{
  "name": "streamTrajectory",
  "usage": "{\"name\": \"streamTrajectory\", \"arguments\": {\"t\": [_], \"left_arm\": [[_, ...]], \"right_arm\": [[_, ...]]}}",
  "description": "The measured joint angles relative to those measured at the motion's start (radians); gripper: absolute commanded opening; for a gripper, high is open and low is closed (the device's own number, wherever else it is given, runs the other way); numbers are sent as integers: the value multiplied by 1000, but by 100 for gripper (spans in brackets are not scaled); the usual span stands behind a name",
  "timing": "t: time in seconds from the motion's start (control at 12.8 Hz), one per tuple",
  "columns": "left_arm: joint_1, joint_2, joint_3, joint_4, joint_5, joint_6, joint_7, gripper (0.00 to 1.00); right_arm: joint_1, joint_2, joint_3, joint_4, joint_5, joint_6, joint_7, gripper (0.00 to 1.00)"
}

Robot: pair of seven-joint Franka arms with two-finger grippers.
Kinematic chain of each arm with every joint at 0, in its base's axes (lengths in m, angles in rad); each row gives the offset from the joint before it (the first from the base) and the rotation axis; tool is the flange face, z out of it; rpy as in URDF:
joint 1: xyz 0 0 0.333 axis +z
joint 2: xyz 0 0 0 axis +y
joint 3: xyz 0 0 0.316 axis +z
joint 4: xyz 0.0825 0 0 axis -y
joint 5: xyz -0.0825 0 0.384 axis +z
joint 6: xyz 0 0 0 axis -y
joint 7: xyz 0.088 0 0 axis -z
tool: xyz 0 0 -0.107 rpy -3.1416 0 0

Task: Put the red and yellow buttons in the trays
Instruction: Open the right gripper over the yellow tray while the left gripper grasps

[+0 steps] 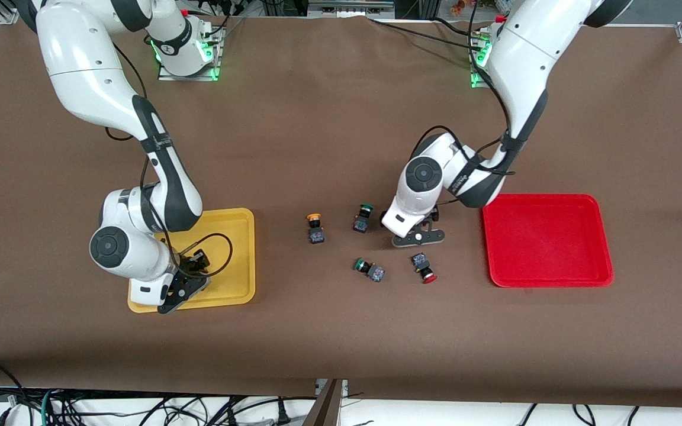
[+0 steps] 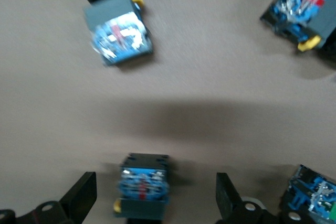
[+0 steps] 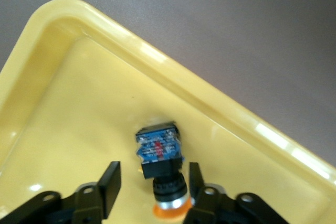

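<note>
The right tool [image 3: 152, 190] sits low in the yellow tray [image 1: 243, 260], fingers apart, a yellow-capped button [image 3: 160, 156] lying loose between them on the tray floor. The left tool [image 2: 157, 198] hangs over the bench [image 1: 341, 118], fingers wide apart astride a button [image 2: 144, 184] whose cap is cut off. A red-capped button [image 1: 424, 267] lies beside the empty red tray [image 1: 604, 236].

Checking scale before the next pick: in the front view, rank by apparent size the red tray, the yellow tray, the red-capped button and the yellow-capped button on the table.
1. red tray
2. yellow tray, partly hidden by the right arm, so unsure
3. red-capped button and yellow-capped button, alike
</note>
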Motion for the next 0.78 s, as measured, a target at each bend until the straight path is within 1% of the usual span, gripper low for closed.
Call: {"name": "streamTrajectory", "arguments": {"t": [0.08, 0.16, 0.23, 0.31, 0.39, 0.55, 0.62, 0.78], "left_arm": [[-5, 3, 0, -1, 0, 1, -9, 100], [-11, 3, 0, -10, 0, 1, -14, 88], [-16, 3, 0, -23, 0, 1, -21, 51], [-19, 3, 0, -34, 0, 1, -23, 23], [-20, 2, -1, -37, 0, 6, -24, 7], [-22, -6, -2, -36, 0, -1, -24, 0], [-21, -17, -1, -33, 1, -25, -22, 1], [-8, -65, 4, -22, 3, -140, 22, 2]], "right_arm": [[0, -1, 0, 0, 7, -1, 3, 94], [0, -3, 2, 1, 13, -7, 12, 94], [1, -5, 5, 3, 21, -24, 29, 94], [4, -8, 10, 8, 29, -45, 61, 94], [8, -13, 21, 9, 33, -58, 100, 94], [20, -23, 69, 10, 36, -73, 229, 94], [26, -26, 101, 10, 36, -74, 303, 94], [43, -27, 162, 11, 36, -74, 459, 94]]}}
